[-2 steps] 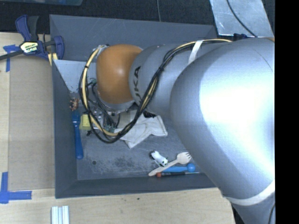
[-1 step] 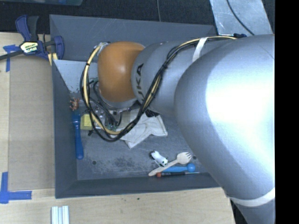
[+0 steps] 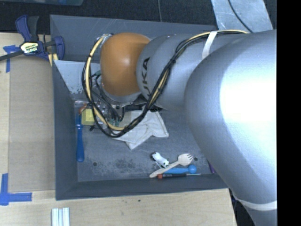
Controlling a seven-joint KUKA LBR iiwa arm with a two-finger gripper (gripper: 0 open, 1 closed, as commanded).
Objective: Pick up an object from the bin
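- Near wall of the bin point(image 3: 141, 186): we find a wooden fork point(image 3: 175, 165), a blue pen point(image 3: 181, 171) alongside it and a small white piece point(image 3: 160, 160). All three lie well apart from the pincer, to its near right.
- Middle: a crumpled white cloth point(image 3: 148, 128) lies just to the near right of the pincer point(image 3: 111, 115). A blue-handled tool point(image 3: 79, 142) runs near-to-far along the left wall.
- At the pincer: a yellow block point(image 3: 88, 117) sits just to its left, by the tool's far end. We judge the block or the cloth the likeliest pick.
- Hidden: the orange cover point(image 3: 121, 62) and the cables point(image 3: 86, 79) mask the pincer from above. We therefore cannot tell whether it is released or clenched, nor what lies directly beneath it.
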